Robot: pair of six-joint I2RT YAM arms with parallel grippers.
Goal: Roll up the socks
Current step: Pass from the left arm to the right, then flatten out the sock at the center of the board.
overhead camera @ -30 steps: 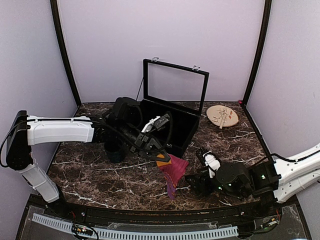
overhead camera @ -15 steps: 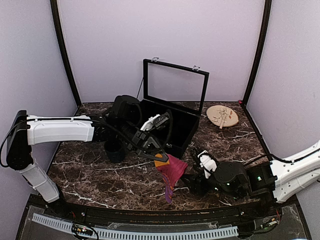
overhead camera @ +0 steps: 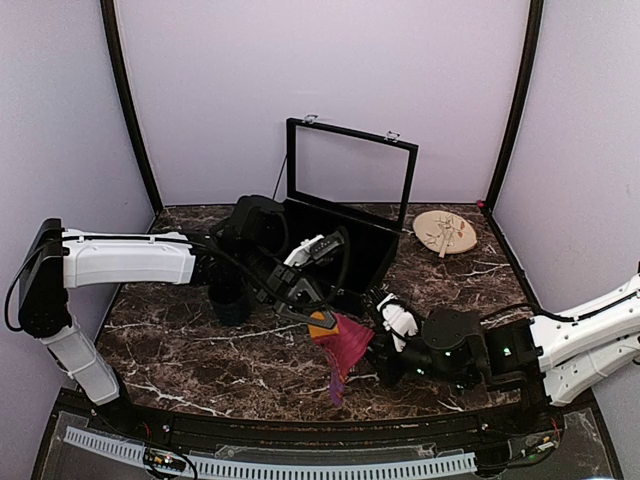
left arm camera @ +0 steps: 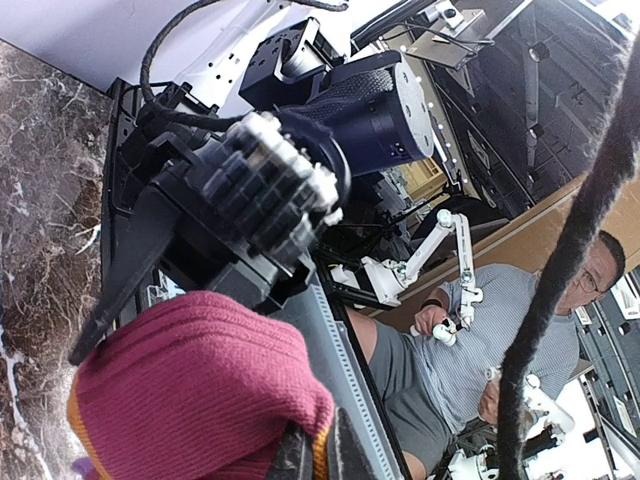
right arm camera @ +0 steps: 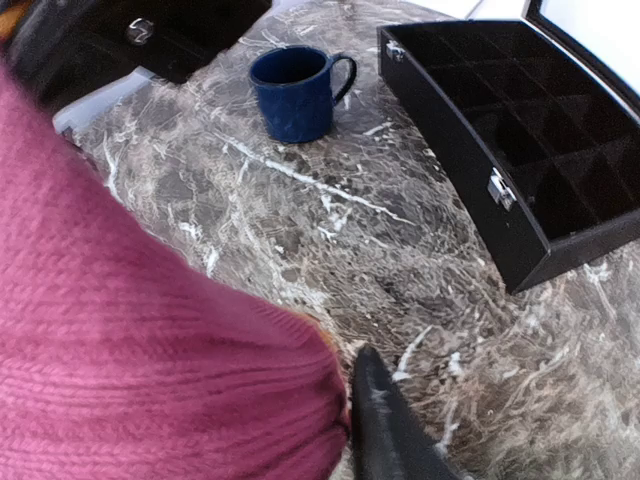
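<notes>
Sliding left over the last second, the right pincer (overhead camera: 380, 345) now sits against the hanging striped sock (overhead camera: 345, 345), which has itself shifted a little to the left.

On the other side, the left pincer (overhead camera: 318, 318) is clamped on the sock's orange-edged top and holds it up, so the magenta body droops toward the marble tabletop (overhead camera: 200, 350) in front of the open black box (right arm camera: 450, 155). From the right wrist, the knit fills the lower left and one dark finger (right arm camera: 385, 430) lies just beside its edge. That pincer is partly open; I cannot tell whether it is closing. A blue mug (right arm camera: 293, 95) stands upright on the tabletop, apart from the box's corner.
</notes>
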